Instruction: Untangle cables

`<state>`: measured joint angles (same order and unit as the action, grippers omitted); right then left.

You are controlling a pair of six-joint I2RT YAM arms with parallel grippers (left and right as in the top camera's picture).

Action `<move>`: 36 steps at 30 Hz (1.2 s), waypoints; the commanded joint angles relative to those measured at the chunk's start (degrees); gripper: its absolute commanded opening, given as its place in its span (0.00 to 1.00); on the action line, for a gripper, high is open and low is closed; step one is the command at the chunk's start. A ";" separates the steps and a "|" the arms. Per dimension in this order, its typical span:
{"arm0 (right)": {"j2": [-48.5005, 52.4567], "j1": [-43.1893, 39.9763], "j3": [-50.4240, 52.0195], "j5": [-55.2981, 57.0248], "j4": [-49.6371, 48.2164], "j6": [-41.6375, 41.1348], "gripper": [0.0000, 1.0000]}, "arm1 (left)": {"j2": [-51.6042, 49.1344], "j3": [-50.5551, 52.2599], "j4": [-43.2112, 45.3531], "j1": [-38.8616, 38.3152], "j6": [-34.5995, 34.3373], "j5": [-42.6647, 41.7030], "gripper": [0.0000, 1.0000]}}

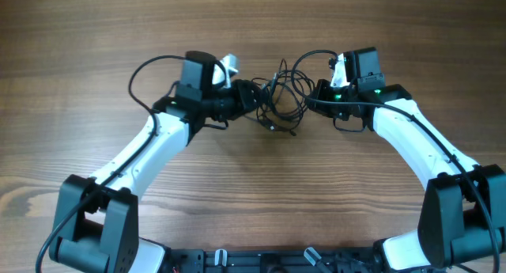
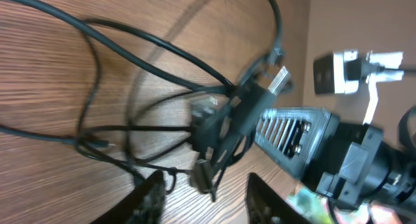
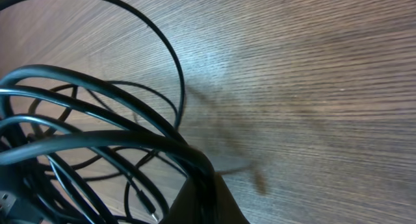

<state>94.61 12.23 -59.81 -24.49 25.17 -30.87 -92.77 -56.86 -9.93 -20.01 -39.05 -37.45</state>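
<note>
The cables [image 1: 282,99] are a tangle of thin black wires held up above the wooden table between my two grippers. My left gripper [image 1: 251,97] is at the tangle's left side. In the left wrist view its fingers [image 2: 208,201] are open, with a small plug end [image 2: 204,174] hanging just ahead of the gap. My right gripper [image 1: 315,95] is at the tangle's right side. In the right wrist view it [image 3: 205,191] is shut on a bundle of several cable strands [image 3: 78,139]. The left wrist view shows the loops [image 2: 130,130] hanging above the table and the right gripper [image 2: 292,130] pinching the strands.
The bare wooden table [image 1: 253,194] surrounds the tangle on all sides. The arms' own thicker black cables [image 1: 146,67] arch over each arm. The arm bases stand at the front edge.
</note>
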 commanded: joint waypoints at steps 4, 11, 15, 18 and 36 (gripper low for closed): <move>0.81 0.15 -0.50 -4.92 -0.37 -0.76 0.04 | 0.20 -0.26 -0.15 -4.85 2.82 8.98 0.43; 0.81 0.15 -0.50 -8.33 -0.55 -0.83 0.04 | 0.13 -0.26 0.74 -9.31 2.62 25.24 0.41; 0.81 0.15 -0.50 -10.19 -0.81 -0.87 0.04 | 0.13 -0.26 1.77 -10.64 2.62 29.38 0.11; 0.81 0.09 -0.50 -8.35 -0.74 -5.07 0.04 | 0.22 -0.26 0.52 -10.21 2.64 29.62 0.04; 0.81 0.09 -0.50 10.32 9.20 -16.00 0.04 | 18.49 -0.26 -7.93 2.64 10.36 21.42 0.04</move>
<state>93.76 15.25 -62.41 -31.09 30.55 -46.92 -80.14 -56.40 -16.75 -23.44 -30.65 -20.05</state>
